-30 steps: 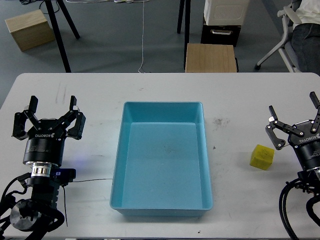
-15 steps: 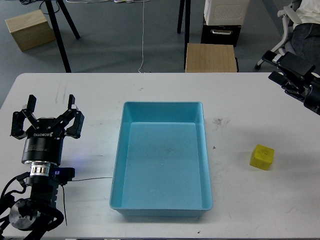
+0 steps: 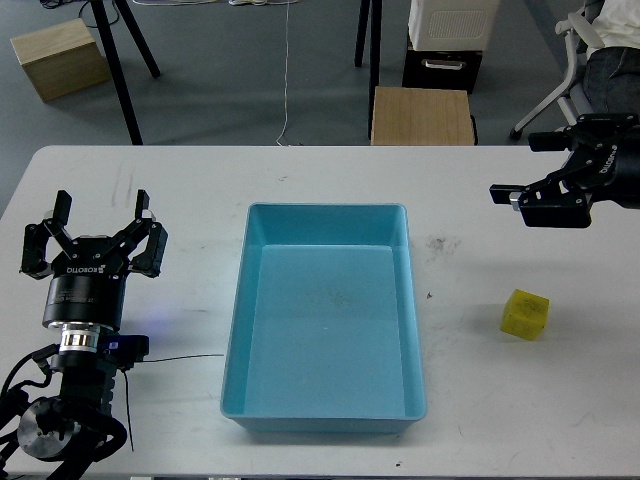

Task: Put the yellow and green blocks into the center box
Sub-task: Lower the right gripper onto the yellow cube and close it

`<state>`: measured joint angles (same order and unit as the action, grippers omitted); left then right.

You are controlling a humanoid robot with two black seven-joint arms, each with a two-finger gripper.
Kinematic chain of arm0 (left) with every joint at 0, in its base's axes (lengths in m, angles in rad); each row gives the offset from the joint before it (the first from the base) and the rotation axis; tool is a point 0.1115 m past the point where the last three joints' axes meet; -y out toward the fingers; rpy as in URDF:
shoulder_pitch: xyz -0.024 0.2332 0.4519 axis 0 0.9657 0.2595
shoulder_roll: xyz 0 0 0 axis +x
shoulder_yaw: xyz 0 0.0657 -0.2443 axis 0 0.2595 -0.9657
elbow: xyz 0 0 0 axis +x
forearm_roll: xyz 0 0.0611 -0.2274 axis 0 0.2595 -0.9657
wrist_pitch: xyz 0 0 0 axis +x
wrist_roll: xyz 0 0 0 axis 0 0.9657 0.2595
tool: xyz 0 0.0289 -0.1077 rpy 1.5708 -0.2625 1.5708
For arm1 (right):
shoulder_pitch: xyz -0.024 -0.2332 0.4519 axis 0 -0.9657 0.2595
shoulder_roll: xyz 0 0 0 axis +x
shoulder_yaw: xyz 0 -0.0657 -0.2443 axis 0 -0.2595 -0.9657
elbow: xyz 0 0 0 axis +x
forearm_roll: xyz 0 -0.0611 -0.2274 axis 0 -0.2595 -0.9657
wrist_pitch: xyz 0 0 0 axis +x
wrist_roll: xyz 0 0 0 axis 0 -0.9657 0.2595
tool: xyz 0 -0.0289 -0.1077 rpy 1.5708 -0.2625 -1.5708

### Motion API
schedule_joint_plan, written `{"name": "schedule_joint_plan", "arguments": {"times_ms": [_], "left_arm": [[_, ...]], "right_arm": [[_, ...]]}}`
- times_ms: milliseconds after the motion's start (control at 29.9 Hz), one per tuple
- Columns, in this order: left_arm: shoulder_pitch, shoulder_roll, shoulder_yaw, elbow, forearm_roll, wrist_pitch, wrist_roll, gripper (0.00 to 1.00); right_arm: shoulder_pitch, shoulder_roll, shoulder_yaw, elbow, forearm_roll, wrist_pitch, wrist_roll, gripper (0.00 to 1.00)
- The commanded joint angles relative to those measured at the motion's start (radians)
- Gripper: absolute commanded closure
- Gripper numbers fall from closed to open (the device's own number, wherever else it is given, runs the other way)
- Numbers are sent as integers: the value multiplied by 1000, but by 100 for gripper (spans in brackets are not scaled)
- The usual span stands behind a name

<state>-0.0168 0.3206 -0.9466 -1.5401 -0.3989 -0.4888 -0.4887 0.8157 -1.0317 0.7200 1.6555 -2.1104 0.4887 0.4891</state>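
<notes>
Left arm: matte black two-finger gripper (image 3: pixel 98 215) with angular linkage fingers, white "ROBOTIQ"-style lettering across the black gripper body. Below it a black cylindrical wrist section, then a bright silver metal ring (image 3: pixel 80 340) with ribbed edge. Small black box module (image 3: pixel 128 348) sits beside the ring, faint blue LED glow on its upper side, thin black cable (image 3: pixel 185 359) running out of it. Lower down, a round silver-grey joint housing (image 3: pixel 50 430) with screw holes and looped black cabling.

Right arm: black boxy gripper (image 3: pixel 530 176), same hard-edged plastic, white lettering on the body, partly legible only. Small pale patch near one fingertip.
</notes>
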Motion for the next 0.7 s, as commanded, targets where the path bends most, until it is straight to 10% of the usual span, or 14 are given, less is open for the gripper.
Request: {"name": "schedule_joint_plan", "arguments": {"times_ms": [0,668], "left_arm": [[0,0,-1,0,0,0,0,0],[-2,-14,-1,12,-1,0,0,0]], "right_arm": [[143,2,-244,9,-71,0,0,3],[224,76,-579,-115,-71,0,0,3]]}}
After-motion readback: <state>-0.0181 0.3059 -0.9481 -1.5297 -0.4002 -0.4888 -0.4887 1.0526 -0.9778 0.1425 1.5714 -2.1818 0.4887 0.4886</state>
